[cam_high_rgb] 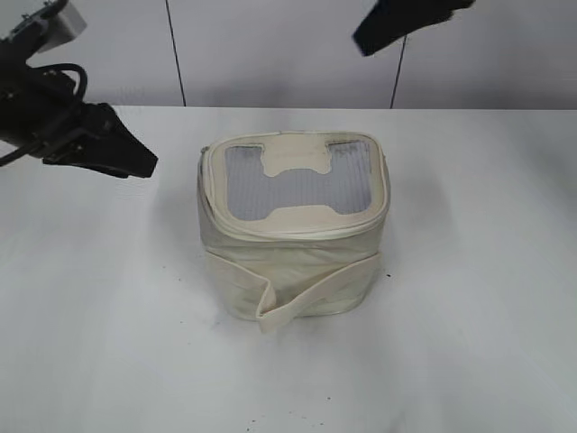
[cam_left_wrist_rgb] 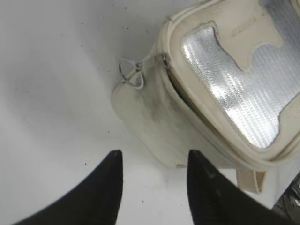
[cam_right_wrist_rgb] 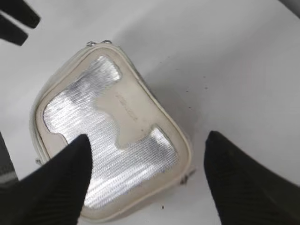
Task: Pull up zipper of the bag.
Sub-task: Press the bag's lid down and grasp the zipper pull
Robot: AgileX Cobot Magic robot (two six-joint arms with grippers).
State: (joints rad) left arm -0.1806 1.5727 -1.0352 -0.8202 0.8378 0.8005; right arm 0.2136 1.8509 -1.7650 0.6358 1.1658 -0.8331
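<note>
The cream-white bag [cam_high_rgb: 293, 262] stands mid-table with its grey ribbed top panel [cam_high_rgb: 297, 180] facing up. Its zipper [cam_left_wrist_rgb: 161, 63] runs round the top rim. Two silver ring pulls [cam_left_wrist_rgb: 129, 72] hang at the bag's left corner, and a dark gap shows under the lid along that side. My left gripper [cam_left_wrist_rgb: 154, 157] hovers open and empty left of the bag, short of the rings; the exterior view shows the left gripper [cam_high_rgb: 144, 164] apart from the bag. My right gripper [cam_right_wrist_rgb: 149, 140] is open and empty, high above the bag's far right corner; the right gripper [cam_high_rgb: 362, 41] is at the exterior view's top.
The bag's wide cream strap [cam_high_rgb: 306, 293] loops out at its front, over the white table [cam_high_rgb: 469, 298]. A small metal pull [cam_right_wrist_rgb: 190, 177] sticks out at the bag's other corner. The left gripper's fingers [cam_right_wrist_rgb: 18, 18] show at the right wrist view's top left.
</note>
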